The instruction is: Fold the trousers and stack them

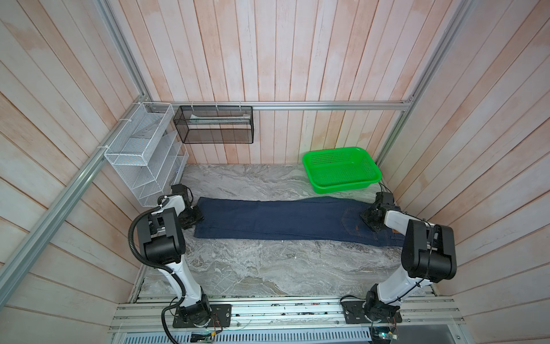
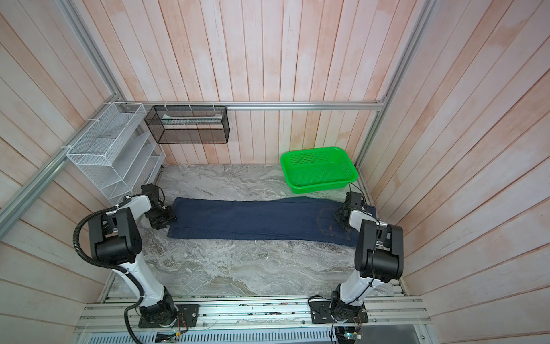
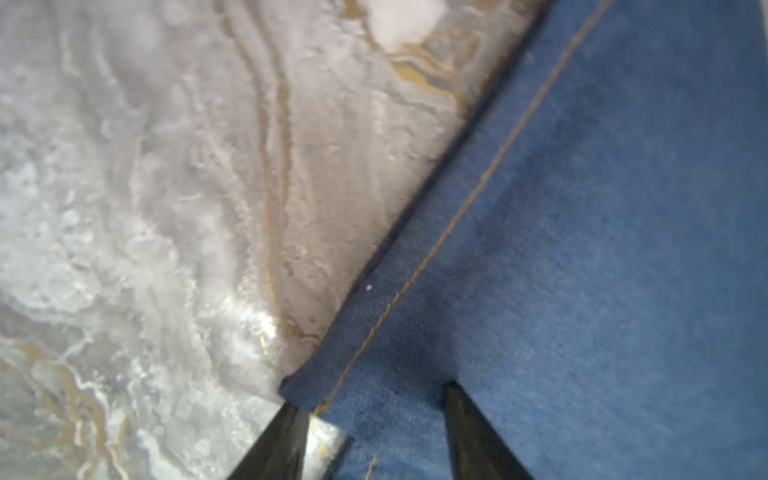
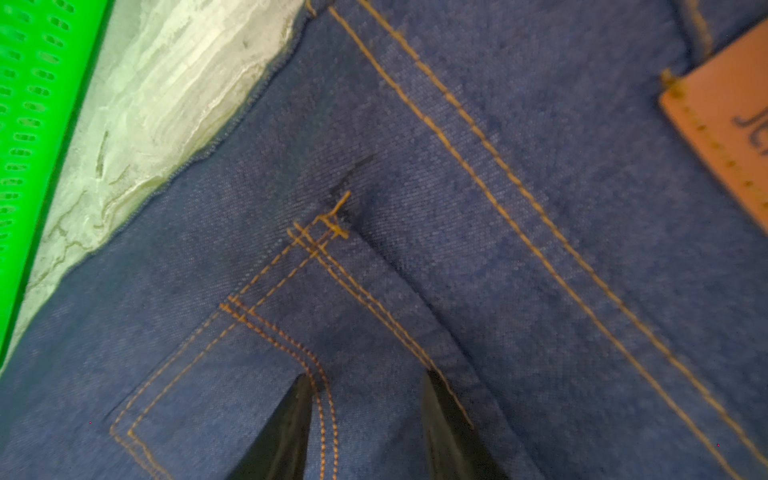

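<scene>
The trousers (image 1: 282, 220) (image 2: 253, 220) lie flat across the marble table, folded lengthwise into a long dark blue strip with the hems at the left and the waist at the right. My left gripper (image 1: 198, 219) (image 3: 372, 405) is at the hem end. One finger sits at the hem corner, the other on top of the denim (image 3: 582, 249), with cloth not yet pinched between them. My right gripper (image 1: 367, 219) (image 4: 368, 380) bears down on the back pocket (image 4: 257, 332) near the waist, still part open on the denim. A brown patch (image 4: 723, 124) lies beside it.
A green plastic basket (image 1: 342, 184) (image 4: 25, 124) stands at the back right, just behind the waist end. A white wire rack (image 1: 140, 155) and a black mesh basket (image 1: 214, 125) hang on the back left walls. Bare marble table (image 1: 268, 268) stretches in front of the trousers.
</scene>
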You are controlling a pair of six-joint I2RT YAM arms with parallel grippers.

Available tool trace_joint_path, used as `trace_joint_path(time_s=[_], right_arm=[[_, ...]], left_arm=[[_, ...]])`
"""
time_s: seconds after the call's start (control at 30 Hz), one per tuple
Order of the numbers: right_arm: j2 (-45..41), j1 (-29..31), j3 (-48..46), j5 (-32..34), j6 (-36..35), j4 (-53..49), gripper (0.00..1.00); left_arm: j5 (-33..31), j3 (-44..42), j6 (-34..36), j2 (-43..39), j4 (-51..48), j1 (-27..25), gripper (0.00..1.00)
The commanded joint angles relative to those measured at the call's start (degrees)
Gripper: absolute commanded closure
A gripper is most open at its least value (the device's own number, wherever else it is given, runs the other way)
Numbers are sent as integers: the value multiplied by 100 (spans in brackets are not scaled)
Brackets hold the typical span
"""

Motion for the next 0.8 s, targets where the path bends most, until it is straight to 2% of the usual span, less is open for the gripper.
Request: trace_joint_path(time_s=[0.0, 0.2, 0.47, 0.63, 0.77], right_arm=[[99, -10, -218, -198, -26, -312, 55], [55, -13, -236, -251, -18, -287, 55], [-20, -9, -310, -281, -5, -262, 56], [-50, -12, -376, -298, -9, -270, 56], [-129, -5, -407, -289, -24, -313, 56]], left_arm=[[218, -92, 12, 187, 17, -120, 58], [408, -262, 1, 155, 41, -291, 72], [566, -237, -6, -36, 18, -335, 98], [463, -206, -32, -376, 69, -337, 100], [170, -150, -7, -960, 118, -403, 100]])
